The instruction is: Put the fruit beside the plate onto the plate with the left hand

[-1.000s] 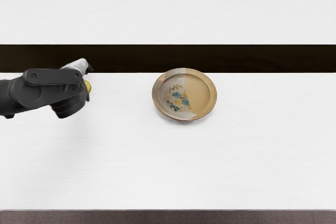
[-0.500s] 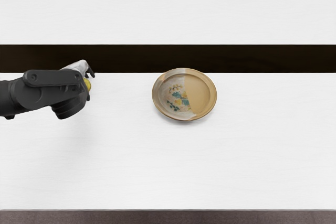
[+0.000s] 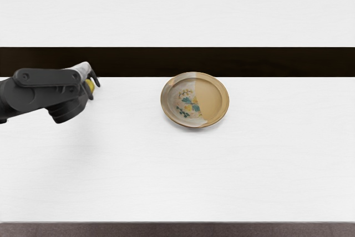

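My left hand (image 3: 83, 84) comes in from the left edge, dark and bulky, near the table's far edge. Its fingers are curled around a small yellow fruit (image 3: 89, 85), of which only a sliver shows at the hand's right side. The brown plate (image 3: 213, 94) with a painted flower pattern lies on the white table well to the right of the hand, with nothing on it. The right arm is out of view.
The white table (image 3: 177, 170) stretches wide below and to the right of the plate. A dark gap (image 3: 222, 61) runs along its far edge, with another white surface behind it.
The left hand has drifted slightly left and up toward the table's far edge, keeping the yellow fruit in its fingers. The plate has not moved.
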Controlling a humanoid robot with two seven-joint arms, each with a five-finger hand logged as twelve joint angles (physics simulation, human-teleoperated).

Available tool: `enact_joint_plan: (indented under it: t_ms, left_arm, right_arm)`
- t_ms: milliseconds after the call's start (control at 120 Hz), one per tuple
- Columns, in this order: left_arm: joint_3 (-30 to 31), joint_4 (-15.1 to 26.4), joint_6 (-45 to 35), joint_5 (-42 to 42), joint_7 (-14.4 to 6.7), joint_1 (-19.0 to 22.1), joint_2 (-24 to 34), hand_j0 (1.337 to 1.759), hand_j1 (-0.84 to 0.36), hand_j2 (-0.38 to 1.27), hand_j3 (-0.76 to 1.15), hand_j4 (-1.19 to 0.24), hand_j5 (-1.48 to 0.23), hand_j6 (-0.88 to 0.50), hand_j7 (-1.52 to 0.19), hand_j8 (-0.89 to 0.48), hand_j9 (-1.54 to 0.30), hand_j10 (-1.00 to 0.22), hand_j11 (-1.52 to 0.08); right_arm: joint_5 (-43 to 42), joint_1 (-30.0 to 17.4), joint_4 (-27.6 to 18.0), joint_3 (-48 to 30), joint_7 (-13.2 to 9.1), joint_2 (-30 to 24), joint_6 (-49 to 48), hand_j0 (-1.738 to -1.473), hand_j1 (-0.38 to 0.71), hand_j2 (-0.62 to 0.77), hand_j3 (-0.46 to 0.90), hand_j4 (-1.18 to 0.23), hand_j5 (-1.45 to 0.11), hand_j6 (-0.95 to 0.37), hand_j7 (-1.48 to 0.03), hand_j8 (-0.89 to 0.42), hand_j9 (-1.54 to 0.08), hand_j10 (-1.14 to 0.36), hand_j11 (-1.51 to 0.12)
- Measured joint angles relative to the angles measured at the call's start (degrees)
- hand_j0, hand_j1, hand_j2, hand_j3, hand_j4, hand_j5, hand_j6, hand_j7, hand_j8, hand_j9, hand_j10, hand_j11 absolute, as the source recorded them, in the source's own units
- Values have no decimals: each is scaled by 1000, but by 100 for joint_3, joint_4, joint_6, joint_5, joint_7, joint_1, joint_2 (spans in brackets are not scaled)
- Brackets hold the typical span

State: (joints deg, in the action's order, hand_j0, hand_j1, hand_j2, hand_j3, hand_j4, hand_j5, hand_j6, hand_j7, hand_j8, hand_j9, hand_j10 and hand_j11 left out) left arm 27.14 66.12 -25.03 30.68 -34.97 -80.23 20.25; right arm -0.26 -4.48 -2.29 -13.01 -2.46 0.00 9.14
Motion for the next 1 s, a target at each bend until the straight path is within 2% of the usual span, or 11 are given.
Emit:
enact_joint_plan:
  t_ms: [83, 183, 317, 450, 475, 575, 642, 758, 1000]
  left_arm:
    - [-116, 143, 94, -114, 0, -36, 184, 1645, -477, 310, 89, -743, -1022, -330, -1006, -290, -1005, -495, -1039]
    - [-383, 227, 452, -443, 1, -46, 305, 1642, -513, 352, 54, -788, -1077, -277, -1077, -235, -1077, -457, -1103]
    - [-1045, 264, 1363, -979, 2, -16, 614, 1641, -554, 443, 28, -808, -1144, -220, -1124, -176, -1128, -427, -1147]
    - [-1779, 272, 2403, -1408, -1, -49, 922, 1640, -571, 441, 15, -817, -1186, -197, -1153, -142, -1157, -410, -1165]
    - [-1894, 277, 2538, -1462, -2, -110, 899, 1640, -568, 469, 13, -815, -1197, -199, -1162, -140, -1161, -411, -1166]
    - [-2165, 283, 2964, -1547, 0, -493, 671, 1640, -542, 376, 8, -826, -1196, -199, -1167, -151, -1163, -420, -1174]
    - [-2249, 288, 3165, -1549, 3, -567, 363, 1641, -498, 321, 6, -835, -1186, -222, -1161, -202, -1161, -459, -1180]
    - [-2312, 318, 3377, -1548, 6, -730, -56, 1642, -452, 263, 3, -837, -1190, -253, -1166, -195, -1172, -490, -1190]
    - [-2321, 338, 3427, -1528, 14, -961, -803, 1644, -494, 366, 1, -845, -1180, -259, -1170, -184, -1174, -501, -1210]
  right_arm:
    - [0, 0, 0, 0, 0, 0, 0, -1658, -310, -6, 0, -34, -43, -34, -43, -34, -43, -33, -43]
    - [0, 0, 0, 0, 0, 0, 0, -1658, -310, -6, 0, -34, -43, -34, -43, -34, -43, -33, -43]
    - [0, 0, 0, 0, 0, 0, 0, -1658, -310, -6, 0, -34, -43, -34, -43, -34, -43, -33, -43]
    - [0, 0, 0, 0, 0, 0, 0, -1658, -310, -6, 0, -34, -43, -34, -43, -34, -43, -33, -43]
    - [0, 0, 0, 0, 0, 0, 0, -1658, -310, -6, 0, -34, -43, -34, -43, -34, -43, -33, -43]
    - [0, 0, 0, 0, 0, 0, 0, -1658, -310, -6, 0, -34, -43, -34, -43, -34, -43, -33, -43]
    - [0, 0, 0, 0, 0, 0, 0, -1658, -310, -6, 0, -34, -43, -34, -43, -34, -43, -33, -43]
    - [0, 0, 0, 0, 0, 0, 0, -1658, -310, -6, 0, -34, -43, -34, -43, -34, -43, -33, -43]
    - [0, 0, 0, 0, 0, 0, 0, -1658, -310, -6, 0, -34, -43, -34, -43, -34, -43, -34, -43]
